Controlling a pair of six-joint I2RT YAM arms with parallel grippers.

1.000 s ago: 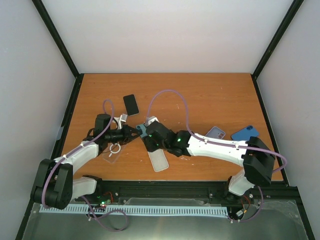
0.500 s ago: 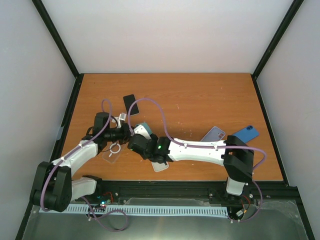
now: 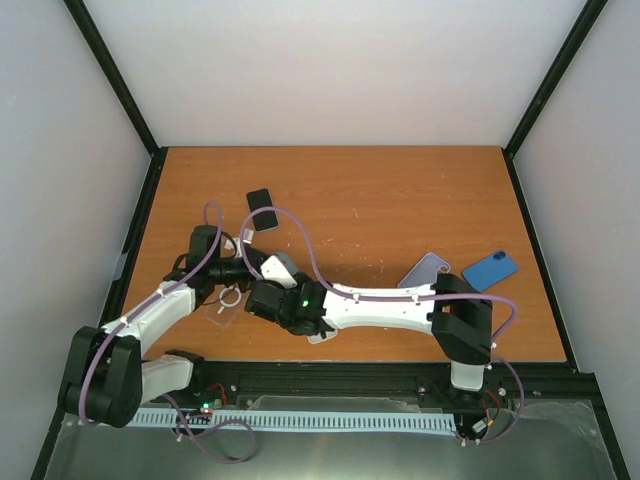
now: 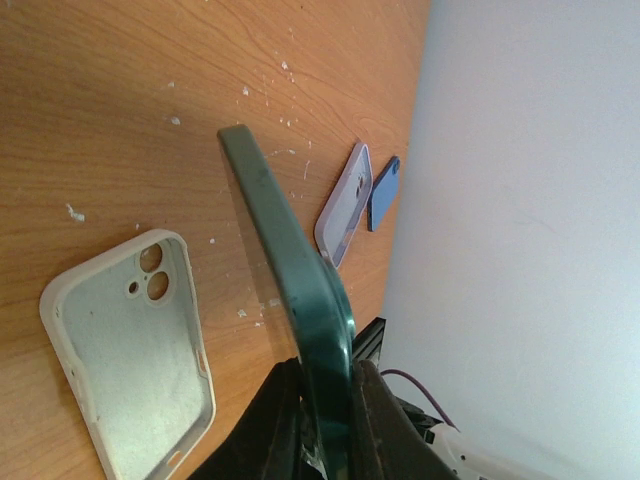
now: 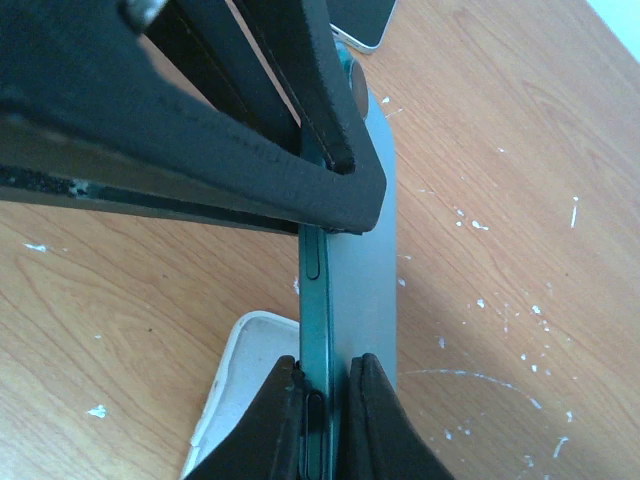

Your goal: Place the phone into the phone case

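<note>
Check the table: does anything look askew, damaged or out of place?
The green phone is held on its edge by both the left gripper and the right gripper, not laid flat in the white case lying open nearby. Small white specks dot the table. No damage shows.

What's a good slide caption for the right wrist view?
Right gripper and left gripper pinch the green phone on edge beside the white case.

Both arms the same: left arm (image 3: 160, 305) and right arm (image 3: 385, 305) have white shells and black joints. Purple cable (image 3: 297, 232) on each. Green light (image 3: 303, 299) behind the right arm's matte black fingers (image 5: 272, 428).
</note>
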